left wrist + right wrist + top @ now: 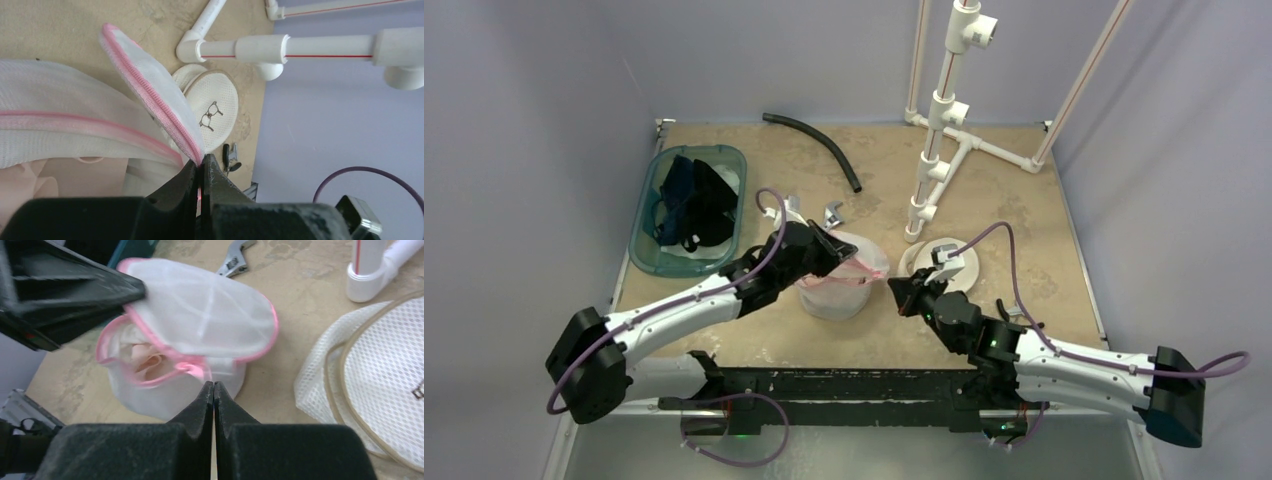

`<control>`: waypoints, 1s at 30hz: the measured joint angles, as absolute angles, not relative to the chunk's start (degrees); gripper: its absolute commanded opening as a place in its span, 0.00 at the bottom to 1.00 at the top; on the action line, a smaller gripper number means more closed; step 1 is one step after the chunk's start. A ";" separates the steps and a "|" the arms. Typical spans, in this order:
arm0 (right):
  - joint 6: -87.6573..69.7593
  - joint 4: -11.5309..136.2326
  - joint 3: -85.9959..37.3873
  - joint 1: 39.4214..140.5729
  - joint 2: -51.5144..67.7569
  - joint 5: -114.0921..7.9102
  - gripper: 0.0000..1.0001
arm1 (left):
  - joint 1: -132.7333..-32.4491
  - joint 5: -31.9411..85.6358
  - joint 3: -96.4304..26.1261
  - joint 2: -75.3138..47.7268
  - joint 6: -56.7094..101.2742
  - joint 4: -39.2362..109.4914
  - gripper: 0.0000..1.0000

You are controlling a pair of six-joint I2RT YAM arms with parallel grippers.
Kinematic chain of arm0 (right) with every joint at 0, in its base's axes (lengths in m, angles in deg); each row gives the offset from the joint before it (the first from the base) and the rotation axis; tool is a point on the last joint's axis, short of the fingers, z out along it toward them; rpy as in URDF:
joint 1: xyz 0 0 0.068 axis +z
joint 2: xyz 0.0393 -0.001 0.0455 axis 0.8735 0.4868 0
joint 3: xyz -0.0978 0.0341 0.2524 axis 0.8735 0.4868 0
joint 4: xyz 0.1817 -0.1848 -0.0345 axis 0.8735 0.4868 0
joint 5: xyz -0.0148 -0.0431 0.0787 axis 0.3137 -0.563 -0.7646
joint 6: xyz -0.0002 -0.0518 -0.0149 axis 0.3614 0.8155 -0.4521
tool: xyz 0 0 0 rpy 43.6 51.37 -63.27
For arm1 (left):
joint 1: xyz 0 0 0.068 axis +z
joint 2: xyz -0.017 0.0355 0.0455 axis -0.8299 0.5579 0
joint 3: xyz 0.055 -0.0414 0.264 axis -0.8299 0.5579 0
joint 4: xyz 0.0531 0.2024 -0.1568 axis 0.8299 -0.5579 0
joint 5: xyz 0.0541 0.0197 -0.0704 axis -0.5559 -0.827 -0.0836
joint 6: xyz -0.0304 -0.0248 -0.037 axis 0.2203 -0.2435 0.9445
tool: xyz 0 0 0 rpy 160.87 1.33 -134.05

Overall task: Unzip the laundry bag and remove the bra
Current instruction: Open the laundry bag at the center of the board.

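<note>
The left gripper (202,161) is pinching the pink-trimmed flap (210,315) of the laundry bag (834,292) and holding it lifted. The unzipping is looking done or nearly so, and the step in hand is getting the bra out. The bag is sitting around the middle of the worktop, somewhat toward the near edge, its white mesh gaping with the pale peach bra (150,362) showing crumpled inside. The right gripper (214,389) is hovering just beside the opening, fingers pressed together on the pink tab at the end of the zip; I reckon it is needing to open and dip in.
</note>
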State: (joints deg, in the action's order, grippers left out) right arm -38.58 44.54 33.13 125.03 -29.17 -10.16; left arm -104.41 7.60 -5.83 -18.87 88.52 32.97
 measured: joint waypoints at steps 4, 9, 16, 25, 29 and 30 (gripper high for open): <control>-39.50 45.35 33.24 124.99 -28.64 -9.05 0.04 | -103.16 7.91 -5.83 -23.05 87.52 32.49 0.00; -39.76 45.64 33.29 124.97 -28.21 -9.38 0.55 | -102.61 9.24 -5.83 -23.57 85.46 32.44 0.00; -40.72 53.85 29.02 124.97 -33.63 -11.43 0.68 | -102.72 10.88 -4.52 -24.67 74.01 32.49 0.00; -45.25 63.17 15.36 124.86 -33.34 -14.51 0.73 | -106.88 13.02 -4.30 -32.05 43.11 32.97 0.00; -46.76 66.12 11.43 124.81 -33.37 -15.28 0.74 | -111.20 14.01 -2.88 -34.02 29.64 33.89 0.04; -47.02 66.68 10.58 124.79 -33.65 -15.25 0.74 | -113.30 13.59 -2.31 -34.52 26.43 34.00 0.05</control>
